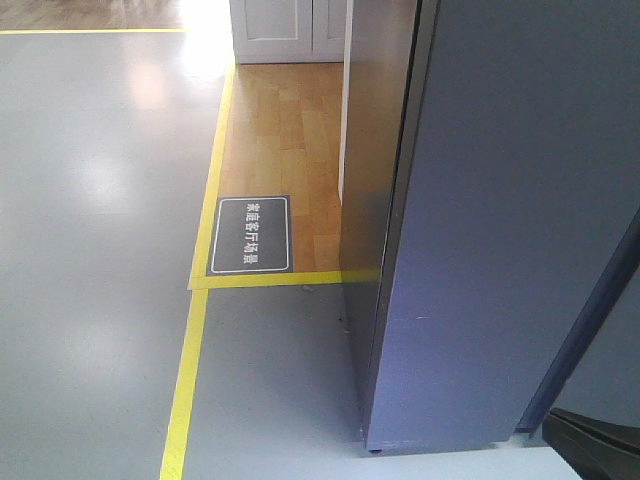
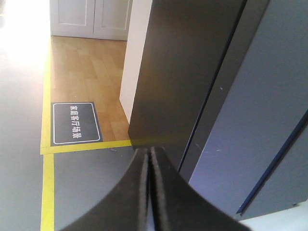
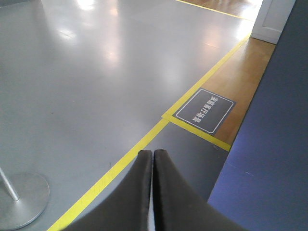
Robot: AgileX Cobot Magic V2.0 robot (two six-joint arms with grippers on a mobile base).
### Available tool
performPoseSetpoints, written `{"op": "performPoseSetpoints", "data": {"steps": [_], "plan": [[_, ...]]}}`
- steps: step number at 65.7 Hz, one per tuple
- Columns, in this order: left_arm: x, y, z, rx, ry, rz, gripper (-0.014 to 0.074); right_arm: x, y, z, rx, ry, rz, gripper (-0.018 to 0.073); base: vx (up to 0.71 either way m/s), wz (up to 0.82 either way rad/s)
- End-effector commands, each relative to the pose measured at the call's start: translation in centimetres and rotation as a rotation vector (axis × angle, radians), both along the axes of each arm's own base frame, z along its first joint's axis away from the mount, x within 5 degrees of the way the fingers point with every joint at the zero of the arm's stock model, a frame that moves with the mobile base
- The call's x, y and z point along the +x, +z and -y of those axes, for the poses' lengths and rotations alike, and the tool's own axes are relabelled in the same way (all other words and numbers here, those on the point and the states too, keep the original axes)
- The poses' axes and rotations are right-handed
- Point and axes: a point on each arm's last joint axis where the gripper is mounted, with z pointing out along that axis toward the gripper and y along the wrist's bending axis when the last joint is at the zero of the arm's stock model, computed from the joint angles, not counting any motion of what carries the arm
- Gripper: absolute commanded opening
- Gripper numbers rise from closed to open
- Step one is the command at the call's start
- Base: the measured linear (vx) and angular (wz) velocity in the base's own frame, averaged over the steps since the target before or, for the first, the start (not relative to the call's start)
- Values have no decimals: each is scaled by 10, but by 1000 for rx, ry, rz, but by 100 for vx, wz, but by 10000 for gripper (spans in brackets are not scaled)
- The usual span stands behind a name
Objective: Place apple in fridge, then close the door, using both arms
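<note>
Left gripper (image 2: 150,159): jaws pressed together, only a thin seam between the two dark fingers, nothing pinched. The tips hang free above the grey floor (image 2: 86,178), touching nothing. Left of the tips lie the yellow tape line (image 2: 47,187) and the dark floor sign (image 2: 76,123) with white characters on the wood flooring (image 2: 86,67). Just beyond and right of the tips stands the fridge (image 2: 255,120), dark grey. Its doors look shut, with the white edge of a wall or panel behind the fridge. White cabinet (image 2: 91,17) far behind.

Right gripper (image 3: 152,161): jaws also shut flat against each other, holding nothing and touching nothing. Left of the tips is a round metal stand base (image 3: 21,199) on the floor. The yellow tape runs under and ahead of the tips, and the sign sits ahead to the right. The dark grey fridge side lies right of the tips.

The apple is not visible in any view; neither gripper holds it.
</note>
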Motion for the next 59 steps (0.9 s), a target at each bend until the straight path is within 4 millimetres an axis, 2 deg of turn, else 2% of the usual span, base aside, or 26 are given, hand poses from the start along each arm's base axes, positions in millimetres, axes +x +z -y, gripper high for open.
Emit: {"op": "performPoseSetpoints", "data": {"steps": [1,40,52,59], "plan": [[2,12,-1,-46,26,62,-6,3,11,1,45,-26,36,-6,0,0],[2,12,-2,-35,26,64,-6,3,11,1,45,-26,36,-6,0,0],[4,3,-10,136,77,49,-6,3,11,1,45,-26,36,-6,0,0],[8,-5,-16,158,147,61,-6,3,11,1,45,-26,36,-6,0,0]]}}
